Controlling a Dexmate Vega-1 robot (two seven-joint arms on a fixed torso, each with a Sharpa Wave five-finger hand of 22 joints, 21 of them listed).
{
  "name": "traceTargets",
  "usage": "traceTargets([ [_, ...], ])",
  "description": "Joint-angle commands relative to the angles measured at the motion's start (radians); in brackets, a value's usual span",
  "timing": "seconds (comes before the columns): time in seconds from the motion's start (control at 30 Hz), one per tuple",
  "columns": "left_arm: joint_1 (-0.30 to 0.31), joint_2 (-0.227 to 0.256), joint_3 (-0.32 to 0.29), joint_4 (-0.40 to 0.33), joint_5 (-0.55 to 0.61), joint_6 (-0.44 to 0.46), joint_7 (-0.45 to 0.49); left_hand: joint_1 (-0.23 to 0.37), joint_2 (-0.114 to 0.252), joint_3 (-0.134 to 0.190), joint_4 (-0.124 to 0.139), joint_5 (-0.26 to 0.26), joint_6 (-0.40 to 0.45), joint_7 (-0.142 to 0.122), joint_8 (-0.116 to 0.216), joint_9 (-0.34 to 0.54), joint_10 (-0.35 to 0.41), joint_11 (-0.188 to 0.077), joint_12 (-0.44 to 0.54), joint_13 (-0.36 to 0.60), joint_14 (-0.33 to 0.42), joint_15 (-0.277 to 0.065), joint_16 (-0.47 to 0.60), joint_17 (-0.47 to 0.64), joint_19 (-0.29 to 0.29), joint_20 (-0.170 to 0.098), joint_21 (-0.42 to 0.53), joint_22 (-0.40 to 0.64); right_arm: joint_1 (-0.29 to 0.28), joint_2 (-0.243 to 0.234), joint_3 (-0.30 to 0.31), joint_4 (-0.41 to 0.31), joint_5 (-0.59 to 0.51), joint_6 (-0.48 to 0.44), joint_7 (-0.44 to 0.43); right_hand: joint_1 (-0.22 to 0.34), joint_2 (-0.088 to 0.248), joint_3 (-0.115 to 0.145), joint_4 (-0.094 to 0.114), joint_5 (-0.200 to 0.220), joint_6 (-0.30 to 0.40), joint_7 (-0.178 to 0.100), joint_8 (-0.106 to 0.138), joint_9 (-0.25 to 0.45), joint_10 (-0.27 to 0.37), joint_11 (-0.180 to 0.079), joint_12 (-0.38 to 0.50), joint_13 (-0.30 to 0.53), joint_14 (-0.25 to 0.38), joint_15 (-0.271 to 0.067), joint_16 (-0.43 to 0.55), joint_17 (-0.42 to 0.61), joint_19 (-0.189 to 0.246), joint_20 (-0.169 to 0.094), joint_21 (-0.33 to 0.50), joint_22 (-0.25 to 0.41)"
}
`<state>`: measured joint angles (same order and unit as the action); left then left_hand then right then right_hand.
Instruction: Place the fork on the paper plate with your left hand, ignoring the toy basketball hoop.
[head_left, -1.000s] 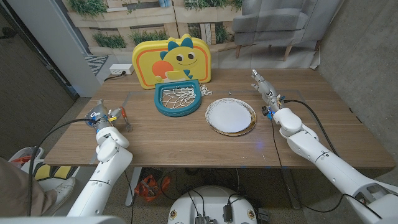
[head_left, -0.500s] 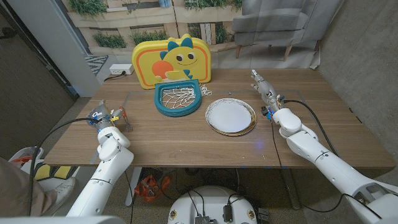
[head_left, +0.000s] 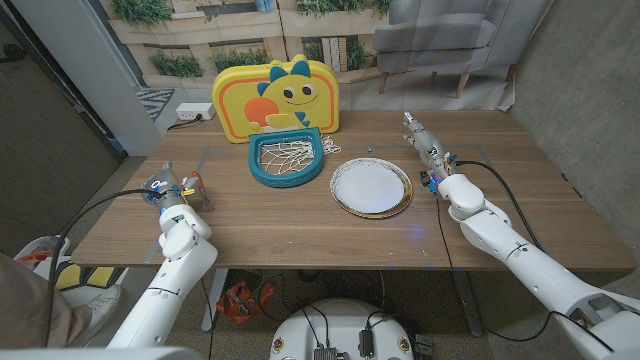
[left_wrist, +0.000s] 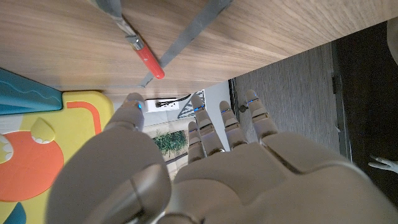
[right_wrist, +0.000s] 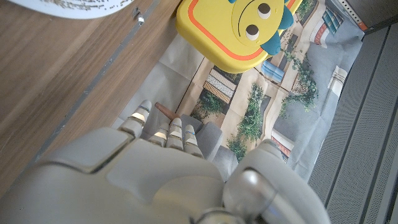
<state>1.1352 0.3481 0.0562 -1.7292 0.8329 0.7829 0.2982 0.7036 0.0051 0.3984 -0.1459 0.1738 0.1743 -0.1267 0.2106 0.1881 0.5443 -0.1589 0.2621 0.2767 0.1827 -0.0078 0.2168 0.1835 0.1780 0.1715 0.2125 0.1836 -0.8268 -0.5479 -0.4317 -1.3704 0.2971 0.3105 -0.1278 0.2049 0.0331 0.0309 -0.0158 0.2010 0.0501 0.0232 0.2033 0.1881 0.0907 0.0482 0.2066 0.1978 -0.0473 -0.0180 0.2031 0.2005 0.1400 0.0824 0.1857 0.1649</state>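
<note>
Both hands wait over the wooden table (head_left: 300, 225) with nothing in them. Left hand (head_left: 168, 188) sits near the table's left edge, and the left wrist view shows its fingers (left_wrist: 227, 121) stretched out straight and slightly apart, gripping nothing. Just beside that hand, on the side toward the table's middle, lies the fork (head_left: 192, 186); in the left wrist view its red handle (left_wrist: 148, 59) rests on the wood ahead of the fingertips, with a grey metal part running on from it, and the hand is not touching it. The tines point toward the robot in the head view. Right hand (head_left: 428, 148) stands on the far right part of the table, fingers extended away from the robot and holding nothing; the right wrist view shows them lying close together. Between the two hands, nearer the right one, the paper plate (head_left: 371, 186) lies flat on the table, white with a patterned rim, well apart from the fork. Just beside the plate toward the left stands the toy basketball hoop (head_left: 285, 158), a teal ring with white netting, backed by a yellow dinosaur backboard (head_left: 278, 95) at the far edge of the table.
</note>
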Motion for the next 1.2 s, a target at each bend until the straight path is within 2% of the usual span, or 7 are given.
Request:
traceTargets([
  [0.03, -0.008, 0.001, 0.018, 0.016, 0.013, 0.014, -0.002, 0.006, 0.005, -0.002, -0.004, 0.005, 0.004, 0.002, 0.001, 0.004, 0.007, 0.003, -0.002, 0.003, 0.007, 0.002, -0.007, 0.002, 0.007, 0.002, -0.005, 0.002, 0.001, 0.0, -0.001, 0.001, 0.001, -0.001, 0.003, 0.005, -0.001, 0.005, -0.006, 0.001, 0.008, -0.001, -0.002, 0.005, 0.008, -0.005, -0.002, 0.003, 0.004, -0.002, 0.001, 0.0, 0.005, 0.0, 0.002, 0.005],
  [0.8, -0.032, -0.005, 0.049, 0.04, 0.03, 0.045, -0.007, 0.007, 0.005, -0.014, 0.0, 0.005, 0.003, 0.0, -0.004, 0.004, 0.007, 0.003, -0.008, 0.007, 0.008, 0.001, -0.007, 0.002, 0.007, 0.0, -0.005, 0.002, 0.001, -0.001, 0.001, -0.001, 0.002, -0.003, 0.004, 0.005, 0.0, 0.006, -0.009, 0.001, 0.007, 0.0, -0.003, 0.005, 0.008, -0.006, -0.002, 0.003, 0.004, -0.002, 0.001, 0.001, 0.007, 0.001, 0.003, 0.005],
  [1.0, -0.031, -0.01, 0.049, 0.046, 0.025, 0.044, 0.0, 0.007, 0.014, -0.016, 0.003, 0.006, 0.0, 0.008, -0.006, 0.005, 0.008, 0.01, -0.009, 0.008, 0.006, 0.007, -0.008, 0.003, 0.007, 0.005, -0.005, 0.002, 0.0, -0.004, 0.001, -0.005, 0.002, -0.006, 0.006, 0.005, 0.0, 0.005, -0.009, 0.0, 0.007, 0.0, -0.003, 0.005, 0.008, -0.006, -0.002, 0.003, 0.004, -0.003, 0.001, 0.001, 0.007, 0.001, 0.003, 0.005],
  [1.2, -0.033, -0.014, 0.05, 0.053, 0.021, 0.044, 0.007, 0.009, 0.017, -0.018, 0.004, 0.005, 0.008, 0.004, -0.003, 0.005, 0.02, 0.013, -0.006, 0.009, 0.011, 0.001, -0.007, 0.003, 0.01, 0.001, -0.004, 0.002, 0.0, -0.007, 0.001, -0.01, 0.003, -0.011, 0.008, 0.005, 0.0, 0.005, -0.01, 0.0, 0.007, 0.0, -0.003, 0.005, 0.007, -0.006, -0.002, 0.003, 0.004, -0.002, 0.001, 0.001, 0.007, 0.002, 0.003, 0.005],
])
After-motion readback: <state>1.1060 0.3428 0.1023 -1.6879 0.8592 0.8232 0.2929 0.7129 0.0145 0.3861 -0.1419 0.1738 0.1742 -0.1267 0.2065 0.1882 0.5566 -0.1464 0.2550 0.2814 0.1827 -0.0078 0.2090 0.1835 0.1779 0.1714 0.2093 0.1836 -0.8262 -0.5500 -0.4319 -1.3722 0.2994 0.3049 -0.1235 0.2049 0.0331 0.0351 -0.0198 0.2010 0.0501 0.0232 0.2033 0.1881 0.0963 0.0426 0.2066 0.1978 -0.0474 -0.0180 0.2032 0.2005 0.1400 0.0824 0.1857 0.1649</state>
